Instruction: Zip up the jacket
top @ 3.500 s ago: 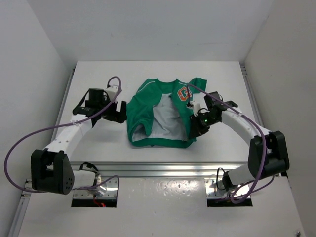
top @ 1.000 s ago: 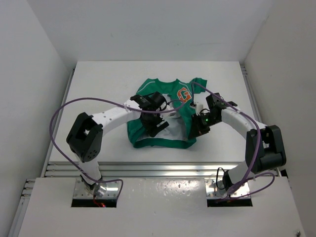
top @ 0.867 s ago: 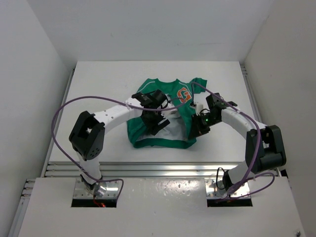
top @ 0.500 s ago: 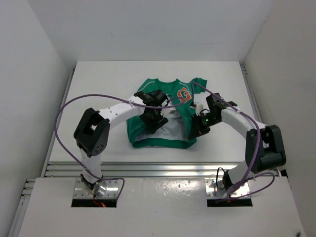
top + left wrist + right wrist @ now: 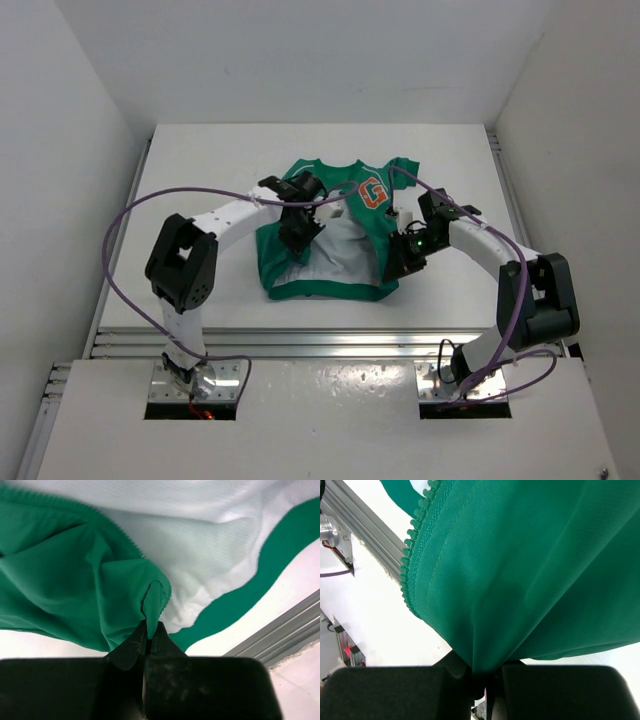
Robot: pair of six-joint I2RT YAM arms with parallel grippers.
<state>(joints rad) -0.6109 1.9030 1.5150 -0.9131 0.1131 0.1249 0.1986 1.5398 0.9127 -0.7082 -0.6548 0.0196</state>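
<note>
Right wrist is showing zipper teeth (image 5: 415,540), unseen overhead; left gripper (image 5: 148,630) and right gripper (image 5: 479,672) are each pinching jacket (image 5: 530,570) fabric

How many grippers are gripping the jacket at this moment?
2. The left gripper is shut on a green fold of the jacket by its pale lining; the right gripper on the opposite panel beside the zipper teeth.

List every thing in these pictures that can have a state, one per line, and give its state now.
jacket: unzipped, front open, pale lining showing.
zipper teeth: not joined, running along one free green edge.
left gripper: shut, pinching a fold of the jacket's green fabric.
right gripper: shut, pinching the green panel that carries the zipper teeth.
</note>
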